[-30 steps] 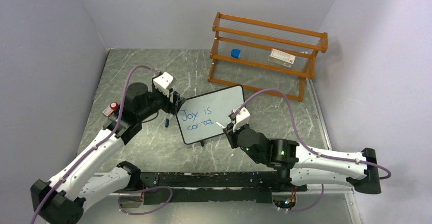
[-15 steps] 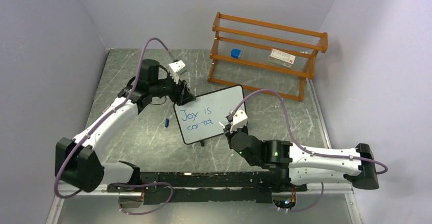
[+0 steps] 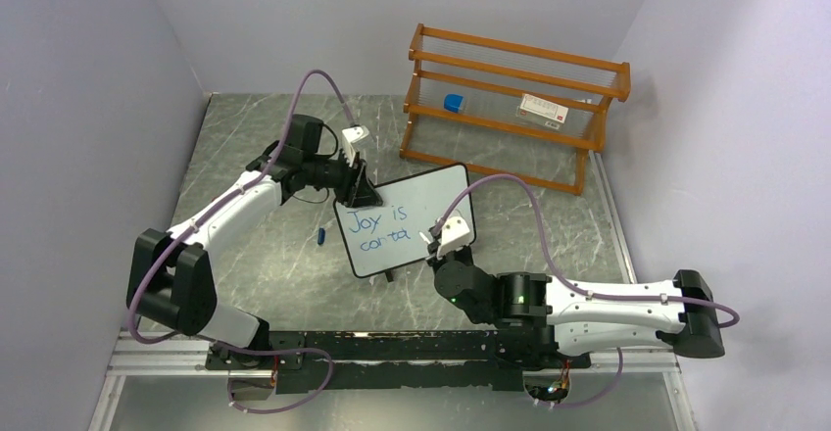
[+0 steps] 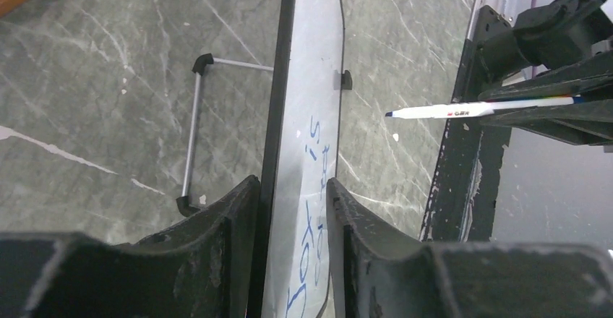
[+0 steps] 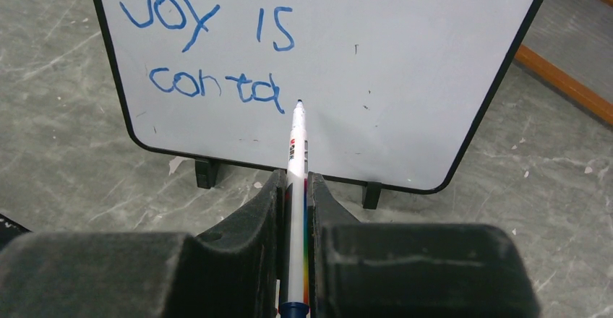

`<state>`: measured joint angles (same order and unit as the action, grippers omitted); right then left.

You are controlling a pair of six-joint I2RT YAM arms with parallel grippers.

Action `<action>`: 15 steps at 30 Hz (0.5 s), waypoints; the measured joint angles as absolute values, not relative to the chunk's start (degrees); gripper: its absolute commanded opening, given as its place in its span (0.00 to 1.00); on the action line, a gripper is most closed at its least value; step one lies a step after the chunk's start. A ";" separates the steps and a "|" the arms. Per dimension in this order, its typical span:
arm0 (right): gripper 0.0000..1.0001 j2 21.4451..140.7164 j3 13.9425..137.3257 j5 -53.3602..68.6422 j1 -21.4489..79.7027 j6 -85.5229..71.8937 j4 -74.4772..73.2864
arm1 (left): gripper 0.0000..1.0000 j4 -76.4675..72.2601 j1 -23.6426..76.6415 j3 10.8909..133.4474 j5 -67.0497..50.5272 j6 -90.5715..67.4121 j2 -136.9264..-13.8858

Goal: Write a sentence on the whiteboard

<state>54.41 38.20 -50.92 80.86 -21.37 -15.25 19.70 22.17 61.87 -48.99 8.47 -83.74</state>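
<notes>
On the left side of the top view, my left gripper [image 3: 358, 188] has its fingers closing on the upper left corner of the whiteboard [image 3: 421, 201], one on each face, I judge to keep it from sliding under pen pressure. The board stands mid-frame on its feet, leaning back. The sentence [image 5: 209, 50] reads "Joy is" over "conta", so it is unfinished. My right gripper [image 5: 293, 188] is squeezed on a marker [image 5: 296, 152], held along the fingers so that the tip aims just right of the last letter; the left wrist view shows it slightly off the surface. An orange rack [image 3: 514, 108] sits upper right. The table [image 3: 255, 255] is grey marbled stone, enclosed by pale lilac walls.
</notes>
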 measured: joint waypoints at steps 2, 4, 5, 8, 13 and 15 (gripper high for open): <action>0.00 54.83 37.93 -51.46 81.30 -21.37 -14.98 | 0.31 19.77 22.17 61.87 -49.82 8.71 -84.07; 0.00 55.13 37.74 -52.01 81.78 -21.43 -14.79 | 0.21 19.86 22.17 61.87 -50.17 9.15 -84.40; 0.00 55.24 37.56 -52.40 82.08 -21.45 -14.52 | 0.17 19.86 22.17 61.84 -50.19 9.23 -84.44; 0.00 55.72 36.99 -53.87 83.11 -21.65 -14.31 | 0.09 19.84 22.15 61.78 -50.52 9.41 -84.31; 0.00 57.52 35.81 -56.29 84.84 -21.98 -13.32 | 0.05 19.86 22.22 60.66 -51.31 8.19 -82.35; 0.00 58.35 35.38 -57.19 85.08 -22.09 -12.82 | 0.05 19.81 22.22 59.96 -51.24 8.14 -81.47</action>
